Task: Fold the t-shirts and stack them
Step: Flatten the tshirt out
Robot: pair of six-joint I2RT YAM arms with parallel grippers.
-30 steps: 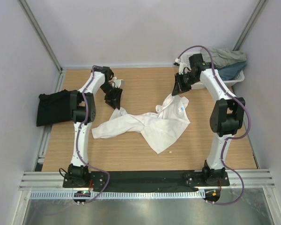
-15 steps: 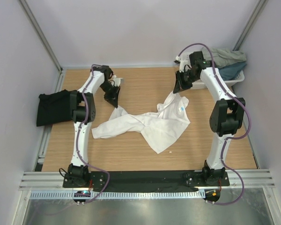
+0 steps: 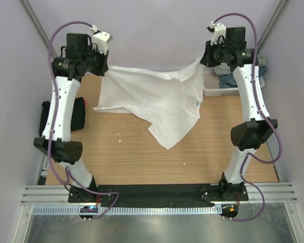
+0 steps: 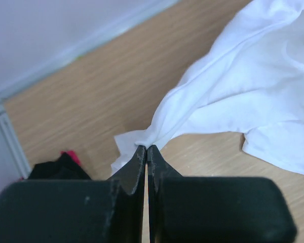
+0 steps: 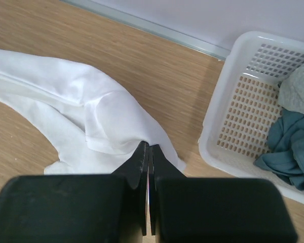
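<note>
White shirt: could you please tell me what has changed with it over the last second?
The left pincer and right pincer, shut on the white shirt, rose toward the far wall, stretching it between them. The black shirt and basket stayed put.

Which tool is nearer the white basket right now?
Right. The right tool hangs just beside the basket, shut on the white t-shirt. The left tool holds the shirt's other end, across the table from the basket.
</note>
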